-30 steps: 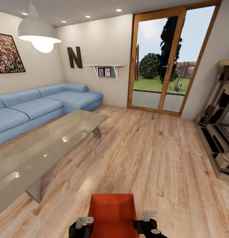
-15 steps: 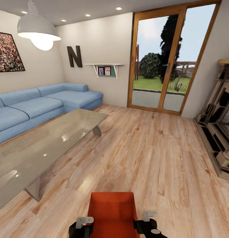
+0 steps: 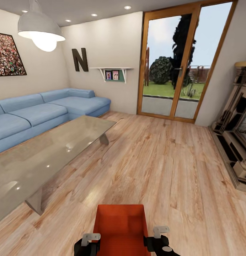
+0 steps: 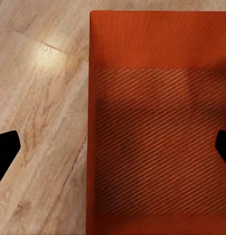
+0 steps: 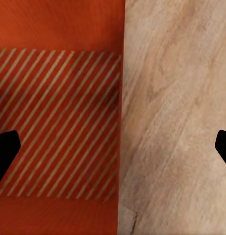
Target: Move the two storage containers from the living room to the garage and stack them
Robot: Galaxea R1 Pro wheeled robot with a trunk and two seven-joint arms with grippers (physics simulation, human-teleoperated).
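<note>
One red-orange storage container [image 3: 120, 227] sits low in the head view, right in front of me over the light wood floor [image 3: 165, 160] of the living room. My left gripper [image 3: 88, 239] is at its left wall and my right gripper [image 3: 159, 233] at its right wall. Through the left wrist camera, the container [image 4: 157, 122] has its side wall running between the wide-apart fingers of the left gripper [image 4: 117, 152]. The right gripper [image 5: 117, 149] straddles the opposite wall of the container [image 5: 59, 98] the same way, fingers also far apart.
A low glass table [image 3: 48, 156] stretches along the left, with a blue sectional sofa [image 3: 44, 110] behind it. Glass patio doors [image 3: 180, 67] close the far wall. A fireplace surround [image 3: 240, 135] lines the right side. Open wood floor lies ahead.
The whole head view has shifted a little, so the camera moved. The container's far rim sits slightly higher in the picture. Both grippers keep their places beside it.
</note>
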